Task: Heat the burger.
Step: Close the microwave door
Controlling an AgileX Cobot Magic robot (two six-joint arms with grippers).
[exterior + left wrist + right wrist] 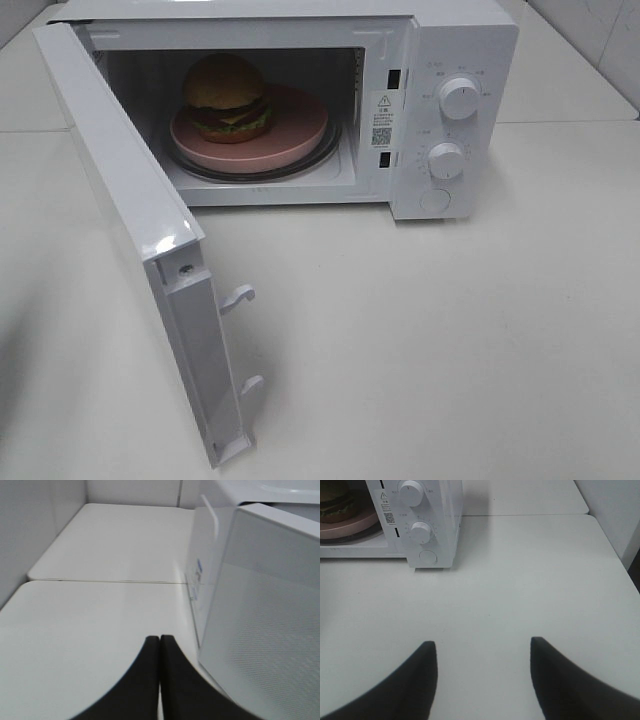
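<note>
The burger [226, 97], tan bun with green and yellow filling, sits on a round pink plate [295, 125] inside the white microwave [460, 40]. The microwave door [130, 215] hangs wide open toward the front left. In the right wrist view the burger [335, 505] and plate [355, 522] show at the picture's edge. My left gripper [159, 640] is shut with nothing in it, just outside the open door [260, 630]. My right gripper [482, 647] is open and empty over the bare table, well in front of the microwave's knob panel. Neither gripper shows in the high view.
Two white knobs [460, 98] [446, 160] and a round button [435, 201] sit on the microwave's right panel. The door's latch hooks [238, 297] stick out from its free edge. A white table [450, 340] spreads in front; a wall stands at the far right [620, 510].
</note>
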